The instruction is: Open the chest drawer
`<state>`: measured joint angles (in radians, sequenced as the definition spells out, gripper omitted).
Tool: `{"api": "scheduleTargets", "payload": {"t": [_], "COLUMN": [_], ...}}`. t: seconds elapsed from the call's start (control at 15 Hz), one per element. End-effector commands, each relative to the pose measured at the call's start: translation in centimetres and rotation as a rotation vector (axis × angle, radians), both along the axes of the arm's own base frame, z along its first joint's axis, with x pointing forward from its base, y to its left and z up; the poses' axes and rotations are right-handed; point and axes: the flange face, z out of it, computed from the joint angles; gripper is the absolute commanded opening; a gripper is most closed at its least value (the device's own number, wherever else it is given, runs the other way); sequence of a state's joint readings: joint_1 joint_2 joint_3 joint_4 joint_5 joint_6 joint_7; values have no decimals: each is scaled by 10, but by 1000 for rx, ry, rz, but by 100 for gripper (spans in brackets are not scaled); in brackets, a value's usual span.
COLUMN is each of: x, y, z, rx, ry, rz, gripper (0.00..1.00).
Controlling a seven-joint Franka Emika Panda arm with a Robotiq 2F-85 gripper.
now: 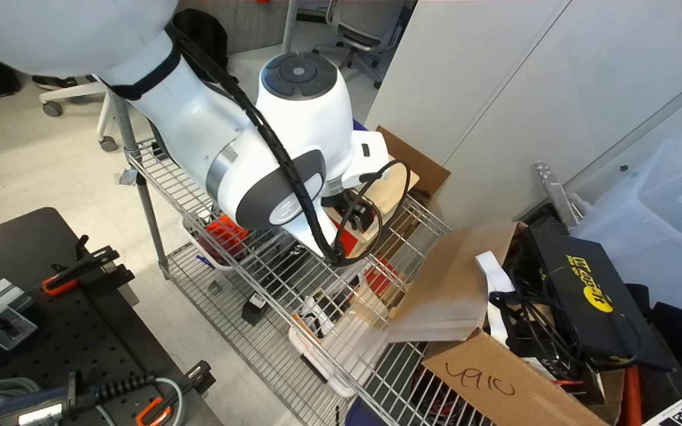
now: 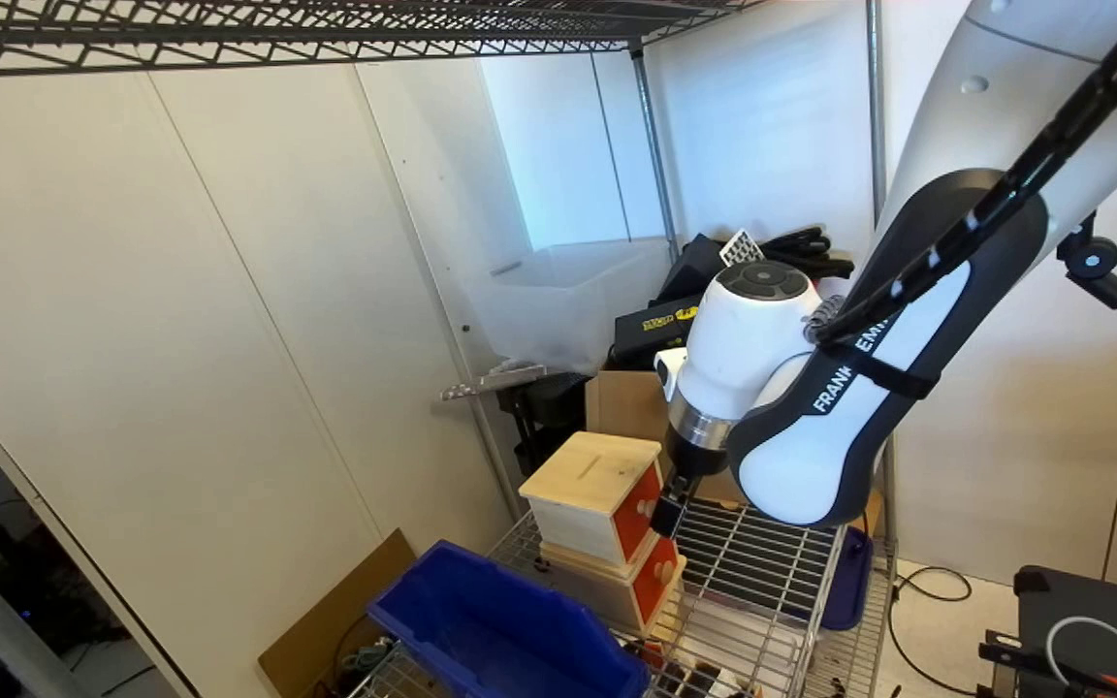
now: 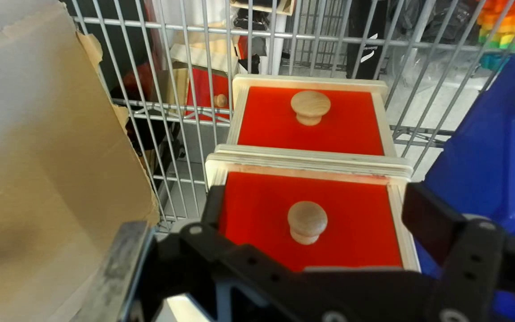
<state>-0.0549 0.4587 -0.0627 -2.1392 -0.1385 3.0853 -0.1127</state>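
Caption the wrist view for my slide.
Open, empty gripper facing two stacked, shut red drawers, cardboard box and blue bin flanking them.

Cool bluish light washes the wall panel (image 2: pixel 558 145) beyond the far edge of the wire shelf (image 2: pixel 820 611) in an exterior view I watch from afar, while in my wrist view soft shadow darkens the cardboard (image 3: pixel 61 152) and the close gripper (image 3: pixel 320 208) blurs slightly.
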Motion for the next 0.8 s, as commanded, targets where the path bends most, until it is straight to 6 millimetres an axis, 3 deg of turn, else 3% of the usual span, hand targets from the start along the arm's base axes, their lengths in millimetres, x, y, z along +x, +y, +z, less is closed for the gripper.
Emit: {"api": "scheduleTargets", "payload": {"t": [0.0,0.73], "x": [9,14], "y": [0,12], "z": [-1,-2], "rx": [-22,25], "ry": [-13,6], "rz": [7,-35], "gripper": [100,100]}}
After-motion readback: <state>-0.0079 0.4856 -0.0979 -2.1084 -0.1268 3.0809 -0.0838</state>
